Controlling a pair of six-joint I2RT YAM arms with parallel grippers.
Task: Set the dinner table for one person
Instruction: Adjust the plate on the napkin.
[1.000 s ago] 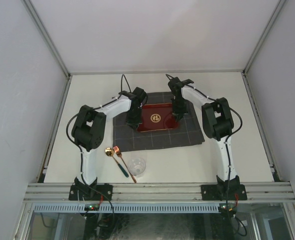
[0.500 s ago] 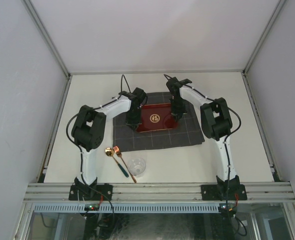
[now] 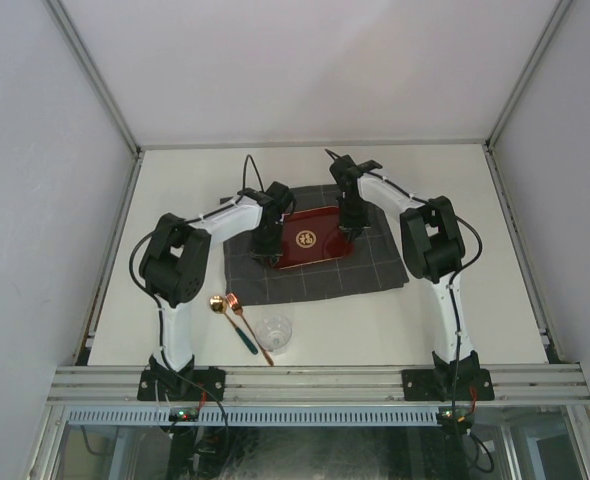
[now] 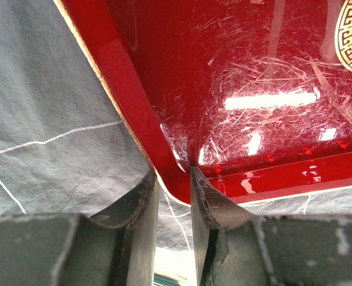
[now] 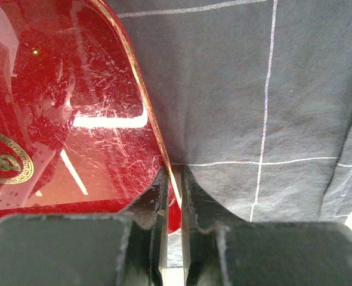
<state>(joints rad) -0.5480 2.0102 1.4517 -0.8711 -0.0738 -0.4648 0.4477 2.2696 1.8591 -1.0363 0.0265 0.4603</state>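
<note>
A glossy red tray (image 3: pixel 310 238) with a gold emblem lies skewed on the dark grey checked cloth (image 3: pixel 315 275), on the off-white dinner table (image 3: pixel 190 180). My left gripper (image 3: pixel 266 247) is shut on the tray's near left corner. In the left wrist view the tray's rim (image 4: pixel 134 113) runs between the left gripper's (image 4: pixel 173 179) two fingers. My right gripper (image 3: pixel 347 222) is shut on the tray's right rim. The right wrist view shows the right gripper (image 5: pixel 172 179) pinching the gold-edged rim of the tray (image 5: pixel 62 107), with cloth (image 5: pixel 253 89) beside it.
On the bare table near the left arm lie a gold spoon (image 3: pixel 216 303) with a teal handle and a copper fork (image 3: pixel 247 322). A clear glass (image 3: pixel 273 333) stands beside them. The aluminium rail (image 3: pixel 315 378) runs along the near edge.
The tray has turned on the cloth. Its left end has swung toward the near side with my left gripper. My right gripper has barely moved and is still on the right rim.
</note>
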